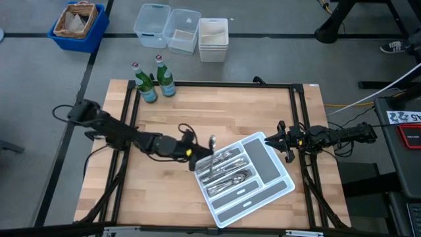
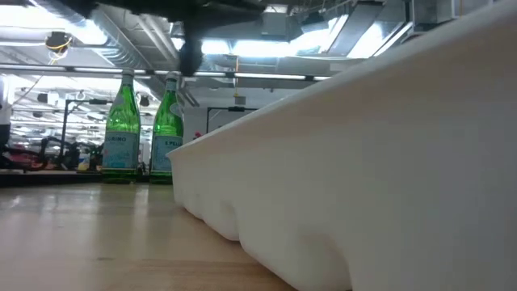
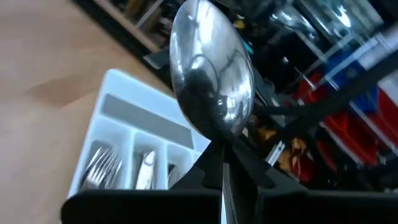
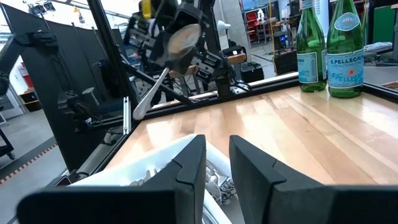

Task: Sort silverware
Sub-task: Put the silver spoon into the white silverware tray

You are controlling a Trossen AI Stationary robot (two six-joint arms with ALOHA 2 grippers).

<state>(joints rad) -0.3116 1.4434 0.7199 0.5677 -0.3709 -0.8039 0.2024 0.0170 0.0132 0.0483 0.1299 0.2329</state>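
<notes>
My left gripper (image 1: 200, 150) hovers by the left corner of the white divided tray (image 1: 271, 166) and is shut on a shiny spoon (image 3: 211, 74), which also shows as a bright spot (image 1: 212, 141) in the high view. Forks, spoons and knives (image 1: 225, 170) lie in the tray's narrow compartments, and fork tines (image 3: 102, 168) show below the spoon. The tray rests flat and askew on the wooden table, and its wall (image 2: 363, 162) fills the low view. My right gripper (image 1: 277, 137) waits open at the table's right edge, its fingers (image 4: 189, 165) holding nothing. My left gripper pinches the spoon's handle just behind the bowl (image 3: 224, 152) between its two fingers. The fingers lie about level and point toward the table's right edge. The bowl (image 3: 208, 68) sticks out past the fingertips, and the spoon is clear of table and tray.
Two green glass bottles (image 1: 146, 85) (image 1: 164, 78) stand at the table's far left. Clear plastic tubs (image 1: 181, 29) and a blue bin (image 1: 79, 26) sit on the floor beyond the far edge. Bare wood (image 1: 197, 112) lies between the bottles and the tray.
</notes>
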